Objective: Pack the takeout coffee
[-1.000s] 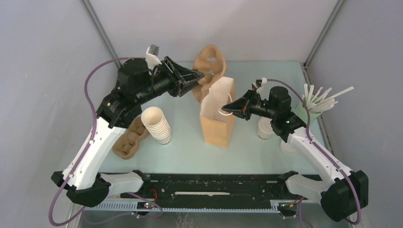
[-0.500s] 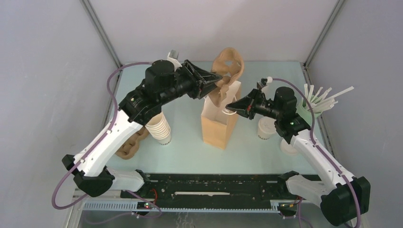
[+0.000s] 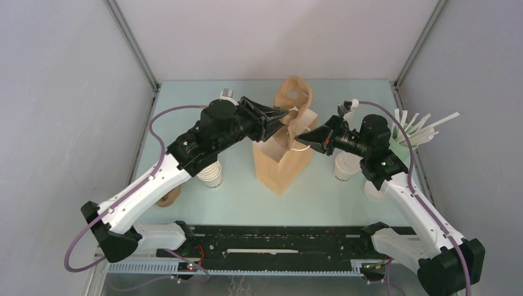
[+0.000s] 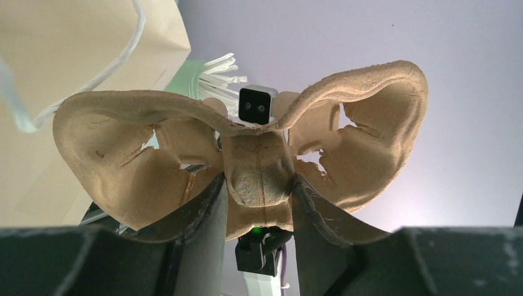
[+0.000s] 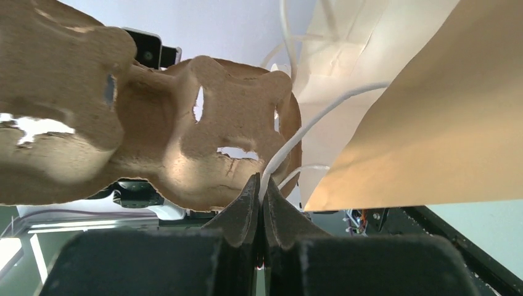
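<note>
Counted: paper bag (image 3: 279, 168) 1 | pulp carriers 2: carrier above bag (image 3: 296, 98), carrier left of bag (image 3: 165, 198) | cup stack (image 3: 211, 174) 1 | lidded cup (image 3: 344, 169) 1 | loose lid (image 3: 372, 192) 1 | straw holder (image 3: 406, 145) 1

Rough matt pulp tray (image 4: 256, 166), smooth paper bag (image 3: 277, 169)

Right of centre, the right arm (image 3: 404, 191) overlaps the takeout coffee (image 3: 343, 169); the left arm (image 3: 160, 182) hides most of the cup stack (image 3: 213, 176).

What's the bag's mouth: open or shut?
Open. The top view shows the paper bag's mouth gaping, with the right gripper shut on its white handle.
</note>
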Controlling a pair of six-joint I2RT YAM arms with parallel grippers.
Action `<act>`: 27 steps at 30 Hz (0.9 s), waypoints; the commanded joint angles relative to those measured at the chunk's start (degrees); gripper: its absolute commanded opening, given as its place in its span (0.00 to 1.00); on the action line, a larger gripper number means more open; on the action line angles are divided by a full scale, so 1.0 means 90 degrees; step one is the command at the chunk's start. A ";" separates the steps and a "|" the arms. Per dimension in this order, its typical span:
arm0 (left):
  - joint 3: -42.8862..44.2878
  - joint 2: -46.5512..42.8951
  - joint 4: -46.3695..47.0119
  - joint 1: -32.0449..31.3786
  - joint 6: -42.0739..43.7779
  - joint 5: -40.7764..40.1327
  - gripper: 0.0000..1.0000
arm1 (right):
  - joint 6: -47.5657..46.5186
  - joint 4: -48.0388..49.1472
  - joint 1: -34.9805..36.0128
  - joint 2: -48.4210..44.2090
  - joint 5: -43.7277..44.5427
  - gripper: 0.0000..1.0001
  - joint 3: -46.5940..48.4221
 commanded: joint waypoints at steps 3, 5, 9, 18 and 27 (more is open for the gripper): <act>-0.0148 -0.0669 0.0038 -0.0063 0.0165 -0.0601 0.36 | -0.0208 0.0021 -0.0013 -0.0157 0.0056 0.08 0.0310; 0.0298 -0.0605 -0.0234 -0.0029 0.0581 -0.0634 0.36 | -0.0243 0.0021 -0.0021 -0.0167 0.0042 0.08 0.0308; 0.1547 -0.0274 -0.0830 -0.0034 0.1353 -0.0325 0.36 | -0.0319 -0.0170 -0.0041 -0.0161 0.0027 0.08 0.0311; 0.1422 -0.0151 -0.0659 -0.0106 0.0356 0.1195 0.35 | -0.0361 -0.0067 -0.0197 -0.0031 -0.0105 0.08 0.0311; 0.0258 -0.0279 0.0250 0.0016 -0.0302 0.1529 0.36 | -0.0464 -0.0297 -0.0284 -0.0185 -0.0120 0.08 0.0311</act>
